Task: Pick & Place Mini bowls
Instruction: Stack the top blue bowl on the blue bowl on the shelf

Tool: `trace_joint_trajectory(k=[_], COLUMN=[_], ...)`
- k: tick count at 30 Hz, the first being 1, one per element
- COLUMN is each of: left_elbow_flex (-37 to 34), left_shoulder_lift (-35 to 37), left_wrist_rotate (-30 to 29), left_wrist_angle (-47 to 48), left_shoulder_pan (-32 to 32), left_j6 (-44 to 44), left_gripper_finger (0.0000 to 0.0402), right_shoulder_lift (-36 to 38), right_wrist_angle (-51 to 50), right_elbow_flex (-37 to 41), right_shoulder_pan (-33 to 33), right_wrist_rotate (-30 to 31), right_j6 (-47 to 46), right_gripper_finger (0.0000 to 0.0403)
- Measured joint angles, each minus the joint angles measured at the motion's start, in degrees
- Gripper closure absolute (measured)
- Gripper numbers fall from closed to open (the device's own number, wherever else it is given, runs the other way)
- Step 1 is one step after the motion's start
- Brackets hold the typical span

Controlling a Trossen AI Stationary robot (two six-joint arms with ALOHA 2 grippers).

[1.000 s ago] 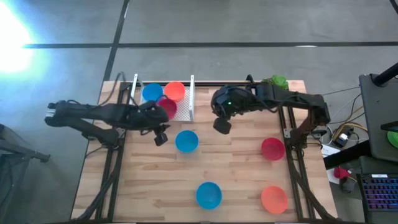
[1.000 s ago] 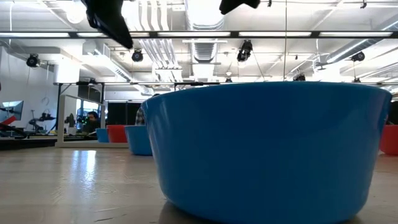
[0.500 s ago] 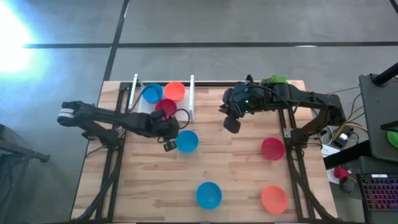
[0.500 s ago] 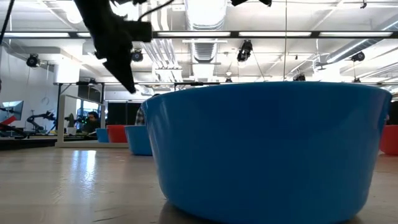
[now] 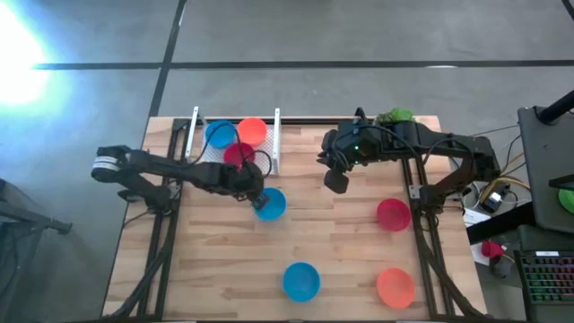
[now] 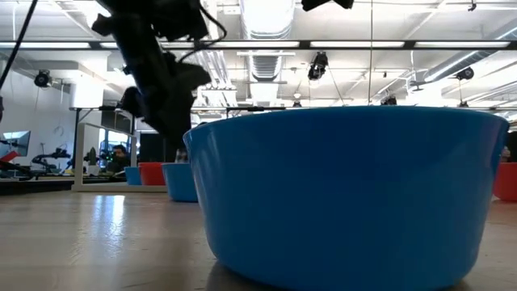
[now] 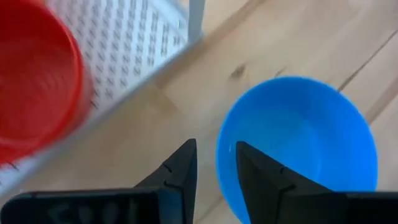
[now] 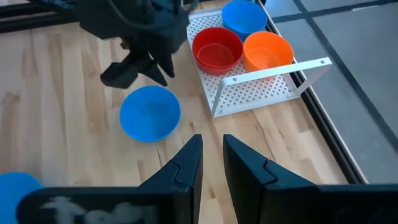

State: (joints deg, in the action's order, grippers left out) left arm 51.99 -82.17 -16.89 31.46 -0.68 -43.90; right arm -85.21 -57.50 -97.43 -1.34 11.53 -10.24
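A blue mini bowl (image 5: pixel 272 205) (image 7: pixel 298 146) stands on the wooden table near its middle. My left gripper (image 5: pixel 256 199) (image 7: pixel 214 148) hangs open just over that bowl's left rim (image 7: pixel 219 158), one finger outside it and one over the inside. I cannot tell whether it touches the bowl. My right gripper (image 5: pixel 336 179) (image 8: pixel 212 138) hovers high right of the middle, slightly open, with nothing between its fingers. A white perforated rack (image 5: pixel 272 148) at the far edge holds a blue (image 5: pixel 218 135), an orange (image 5: pixel 252 131) and a red bowl (image 5: pixel 239 154).
More bowls stand loose on the table: a red one (image 5: pixel 393 214) at the right, a blue one (image 5: pixel 301 281) near the front edge, an orange one (image 5: pixel 395 287) at the front right. A green plant (image 5: pixel 396 117) sits at the far right corner.
My left gripper has come down and moved toward the table's right and near side, from beside the rack to the blue bowl's rim, rolling its wrist on the way. My right gripper has shifted a little toward the table's right. No bowl has moved.
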Motion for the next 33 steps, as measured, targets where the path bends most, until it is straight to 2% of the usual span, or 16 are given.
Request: trace_joint_trajectory(k=[7, 15, 22, 33], left_elbow_flex=[-0.85, -0.72, -0.74, -0.74], left_shoulder_lift=[-3.66, -5.64, -7.98, -7.82], left_wrist_rotate=[4.12, 4.07, 3.98, 3.99], left_wrist_angle=[-0.65, -1.61, -2.57, -2.82], left_shoulder_pan=[-0.14, -0.12, -0.3, -0.49], left_j6=[-3.04, -7.77, -8.02, -8.36], left_gripper_finger=[0.0298, 0.0298, 0.0298, 0.0305], right_shoulder_lift=[0.07, 0.07, 0.07, 0.07], right_wrist_angle=[0.03, -0.01, -0.01, -0.01], right_elbow_flex=[-0.7, -0.79, -0.79, -0.81], right_shoulder_pan=[0.0, -0.02, -0.02, -0.04], right_wrist_rotate=[0.0, -0.04, -0.07, -0.11], right_j6=[1.04, 0.97, 0.79, 0.14], right_gripper_finger=[0.0344, 0.0344, 0.0344, 0.0344])
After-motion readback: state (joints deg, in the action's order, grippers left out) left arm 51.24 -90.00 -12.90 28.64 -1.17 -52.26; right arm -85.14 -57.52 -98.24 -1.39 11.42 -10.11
